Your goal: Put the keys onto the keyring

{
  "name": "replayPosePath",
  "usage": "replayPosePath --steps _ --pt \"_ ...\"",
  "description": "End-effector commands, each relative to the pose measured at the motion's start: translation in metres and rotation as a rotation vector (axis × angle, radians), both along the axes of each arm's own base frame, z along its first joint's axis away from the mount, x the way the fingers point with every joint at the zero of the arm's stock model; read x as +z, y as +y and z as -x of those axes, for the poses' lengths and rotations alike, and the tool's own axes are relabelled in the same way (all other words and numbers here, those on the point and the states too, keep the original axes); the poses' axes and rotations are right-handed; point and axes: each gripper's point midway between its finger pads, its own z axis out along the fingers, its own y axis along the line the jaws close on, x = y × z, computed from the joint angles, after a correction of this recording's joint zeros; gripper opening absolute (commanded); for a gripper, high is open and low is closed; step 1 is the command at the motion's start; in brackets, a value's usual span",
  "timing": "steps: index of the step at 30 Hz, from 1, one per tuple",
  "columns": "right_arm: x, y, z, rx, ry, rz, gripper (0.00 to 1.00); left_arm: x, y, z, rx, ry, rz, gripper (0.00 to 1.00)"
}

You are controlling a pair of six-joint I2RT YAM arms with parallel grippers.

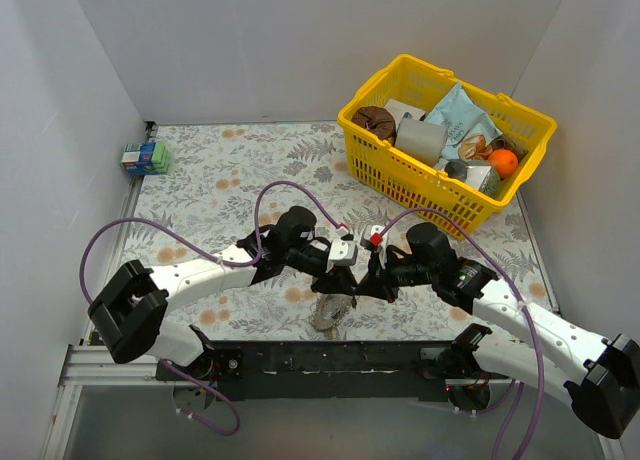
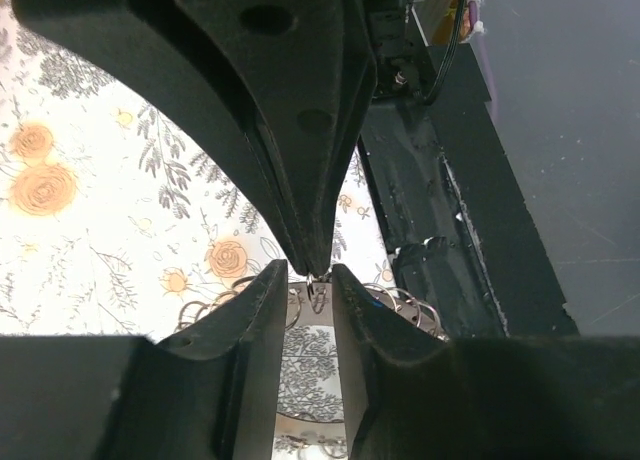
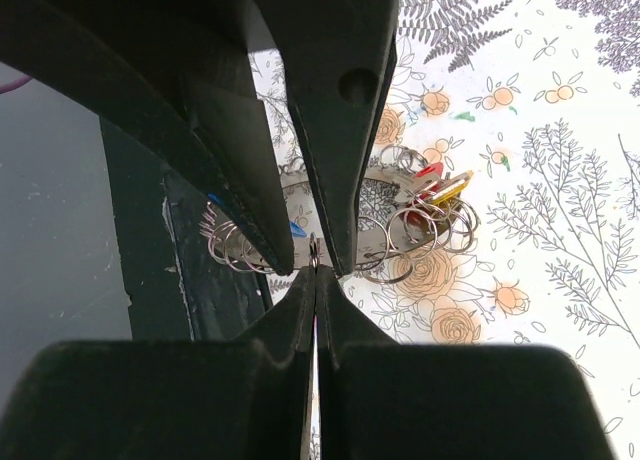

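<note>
My two grippers meet tip to tip well above a pile of keys [image 1: 333, 312] near the table's front edge. My right gripper [image 1: 366, 276] [image 3: 315, 272] is shut on a small thin silver ring [image 3: 314, 250], seen edge-on. My left gripper [image 1: 345, 268] [image 2: 308, 275] is open a little, and its fingertips flank that ring [image 2: 318, 292] without pressing it. Under them lies a shiny round metal piece [image 3: 385, 230] with several small split rings around it. Red and yellow key heads [image 3: 440, 183] and a blue one [image 3: 298, 228] show there. I cannot make out a large keyring.
A yellow basket [image 1: 420, 190] full of groceries stands at the back right. A small green and blue box [image 1: 145, 158] sits at the far left. The black mounting rail [image 1: 330, 360] runs along the front edge, right beside the pile.
</note>
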Motion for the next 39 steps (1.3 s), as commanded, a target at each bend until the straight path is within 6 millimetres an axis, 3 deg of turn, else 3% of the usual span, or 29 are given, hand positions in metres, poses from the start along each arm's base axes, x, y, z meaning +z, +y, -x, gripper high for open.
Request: replayPosePath --steps 1,5,9,13,14,15,18,25,33,39 --pt "0.018 0.007 -0.004 0.013 -0.067 -0.063 0.01 0.003 -0.003 0.002 -0.016 -0.003 0.002 0.26" --pt "0.017 0.007 -0.003 0.016 -0.065 -0.063 0.01 0.003 -0.003 0.001 -0.012 -0.014 0.002 0.20" --pt "0.017 0.007 -0.003 0.018 -0.063 -0.064 0.01 0.005 -0.005 0.001 -0.019 -0.014 0.007 0.00" --pt "0.015 0.007 -0.003 0.017 -0.055 -0.059 0.01 0.005 -0.006 0.001 -0.020 -0.008 0.007 0.00" --pt "0.015 0.007 -0.003 0.016 -0.057 -0.059 0.01 0.007 -0.006 0.000 -0.015 -0.015 0.010 0.07" --pt "0.015 0.007 -0.003 0.016 -0.058 -0.060 0.01 0.007 -0.006 -0.001 -0.006 -0.018 0.007 0.22" --pt "0.016 0.007 -0.003 0.015 -0.060 -0.060 0.01 0.012 -0.004 -0.002 0.000 -0.040 0.021 0.28" --pt "0.016 0.007 -0.003 0.016 -0.059 -0.061 0.01 0.017 -0.004 0.000 -0.002 -0.043 0.043 0.22" --pt "0.016 0.007 -0.003 0.015 -0.062 -0.062 0.01 0.015 -0.005 0.002 -0.017 -0.031 0.041 0.00" --pt "0.017 0.007 -0.003 0.015 -0.062 -0.062 0.01 0.014 -0.006 0.000 -0.020 -0.036 0.035 0.00"
